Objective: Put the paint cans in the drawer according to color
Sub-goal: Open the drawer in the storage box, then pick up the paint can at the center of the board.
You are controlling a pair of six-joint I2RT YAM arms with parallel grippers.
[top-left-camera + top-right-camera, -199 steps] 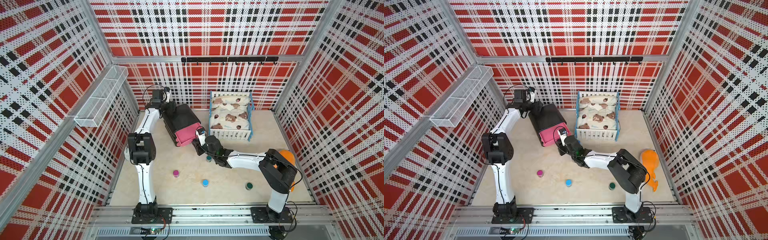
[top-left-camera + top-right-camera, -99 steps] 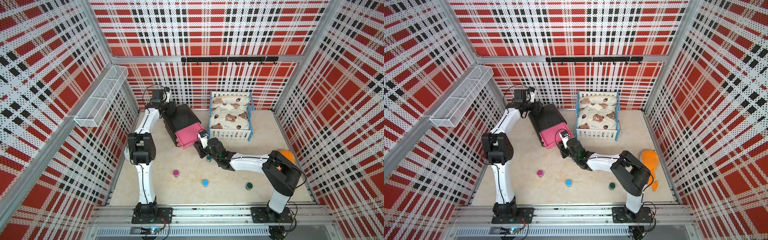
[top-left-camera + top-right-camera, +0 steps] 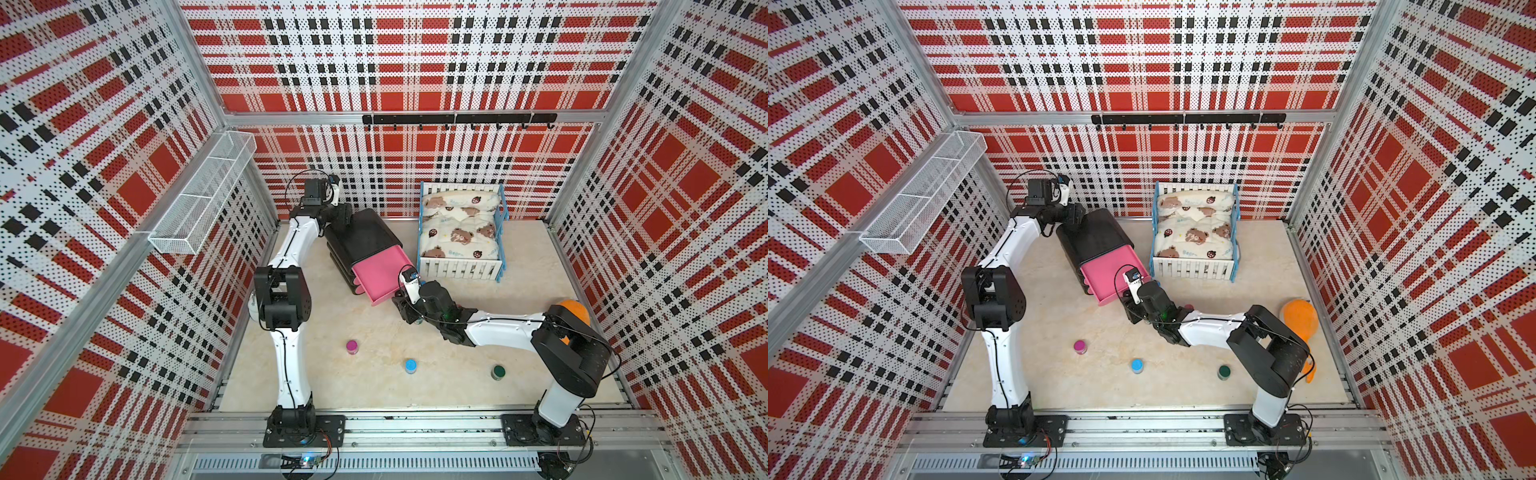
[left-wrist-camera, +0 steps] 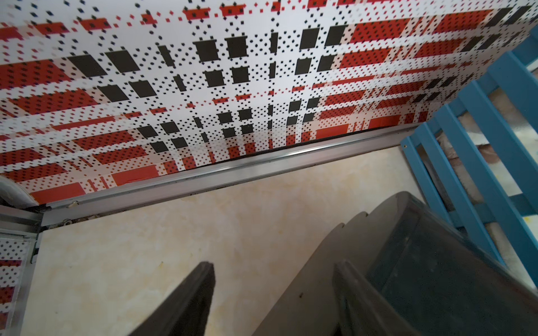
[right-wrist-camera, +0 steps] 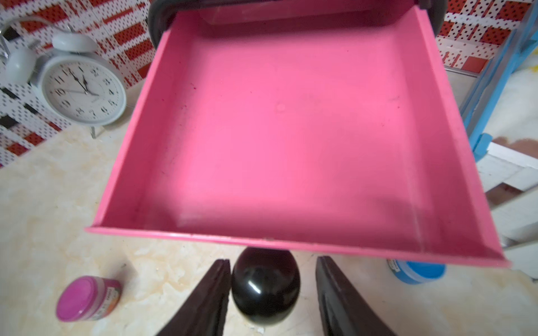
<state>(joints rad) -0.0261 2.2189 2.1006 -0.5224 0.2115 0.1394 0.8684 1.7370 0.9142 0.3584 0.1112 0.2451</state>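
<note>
Three cans, front of desk: pink can point(image 3: 352, 346), blue can point(image 3: 410, 365), green can point(image 3: 498, 371). All upright in a loose row, well apart, none in a drawer yet.
More cans: 2nd blue can point(image 5: 419, 272) stands on desk point(image 3: 332, 395) just beside the open drawer's front, partly hidden under its edge. Pink lid also shows in R wrist view; cannot tell if it's the same pink can. Rest not found.
Chest: black chest of drawers point(image 3: 365, 235) at back L, just beside toy bed point(image 3: 459, 232). Clock point(image 5: 78, 90) shows near it in R wrist view.
Top drawer: top drawer point(image 5: 291, 131) pulled well out, floor bare, no can inside.
R pincer: right pincer point(image 5: 272, 260) low at drawer front, jaws apart w/ round black knob point(image 5: 265, 286) between. One finger touching or nearly, other clear of it. No squeeze.
L pincer: left pincer point(image 4: 273, 264) at chest's back, jaws apart. One finger against the black side, other over bare desk. Holds nothing, prob. bracing.
Handling (guess): cans tiny, light, stiff plastic w/ smooth round walls, so may slip or tip if nudged. Take from above, fingers across body just under lid, centred.
Step (guess): drawer looks ready; next prob. pick a near can.
</note>
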